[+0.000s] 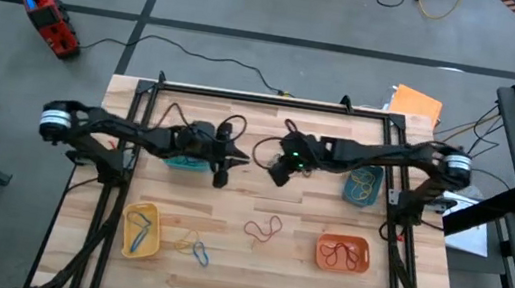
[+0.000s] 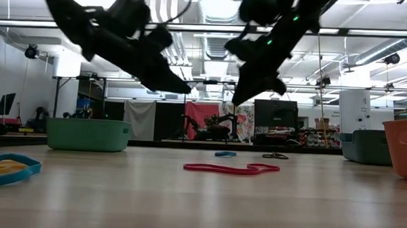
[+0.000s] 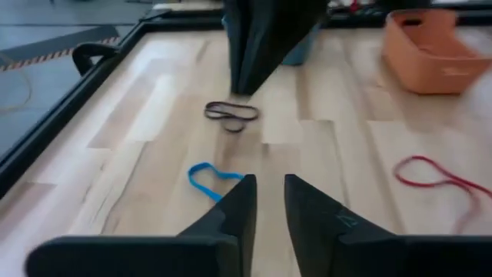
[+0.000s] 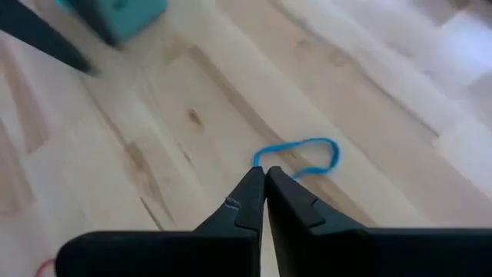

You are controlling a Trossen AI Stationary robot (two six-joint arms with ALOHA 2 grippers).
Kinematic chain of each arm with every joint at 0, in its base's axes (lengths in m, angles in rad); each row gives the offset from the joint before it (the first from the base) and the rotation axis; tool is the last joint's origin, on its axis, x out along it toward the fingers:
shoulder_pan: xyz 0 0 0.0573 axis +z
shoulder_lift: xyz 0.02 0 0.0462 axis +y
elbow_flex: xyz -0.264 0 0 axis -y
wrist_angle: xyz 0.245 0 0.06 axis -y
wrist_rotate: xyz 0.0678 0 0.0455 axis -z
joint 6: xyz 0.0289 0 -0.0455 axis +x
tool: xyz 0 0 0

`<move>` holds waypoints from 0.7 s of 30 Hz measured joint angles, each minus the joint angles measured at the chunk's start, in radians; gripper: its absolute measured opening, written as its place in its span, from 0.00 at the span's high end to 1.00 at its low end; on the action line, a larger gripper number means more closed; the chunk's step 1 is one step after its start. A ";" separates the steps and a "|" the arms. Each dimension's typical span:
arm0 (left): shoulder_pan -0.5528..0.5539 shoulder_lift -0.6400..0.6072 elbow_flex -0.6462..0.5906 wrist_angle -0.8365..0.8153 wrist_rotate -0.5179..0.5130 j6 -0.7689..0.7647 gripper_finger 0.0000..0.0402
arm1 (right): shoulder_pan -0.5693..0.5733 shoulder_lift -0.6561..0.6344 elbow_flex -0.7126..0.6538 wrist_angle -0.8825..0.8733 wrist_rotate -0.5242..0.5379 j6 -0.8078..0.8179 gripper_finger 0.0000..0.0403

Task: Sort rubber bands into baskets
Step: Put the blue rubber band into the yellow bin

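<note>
no text, label, brand, number or sign can be read anywhere in these views; the posters and screens in the room beyond the table (image 2: 200,196) are too small and blurred to make out.

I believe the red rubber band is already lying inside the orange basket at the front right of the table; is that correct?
Not quite. The red rubber band lies loose on the bare wooden table, left of the orange basket and apart from it. The high view shows this. The basket does sit at the front right, and it holds other bands.
</note>
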 joint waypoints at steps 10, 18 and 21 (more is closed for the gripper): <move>-0.015 0.301 0.273 -0.159 -0.054 -0.095 0.75 | 0.058 -0.271 -0.206 0.007 0.172 0.123 0.98; -0.020 0.441 0.395 -0.236 -0.056 -0.096 0.75 | 0.075 -0.346 -0.300 0.061 0.175 0.159 0.98; -0.019 0.469 0.412 -0.235 -0.056 -0.077 0.75 | 0.075 -0.344 -0.300 0.064 0.175 0.158 0.98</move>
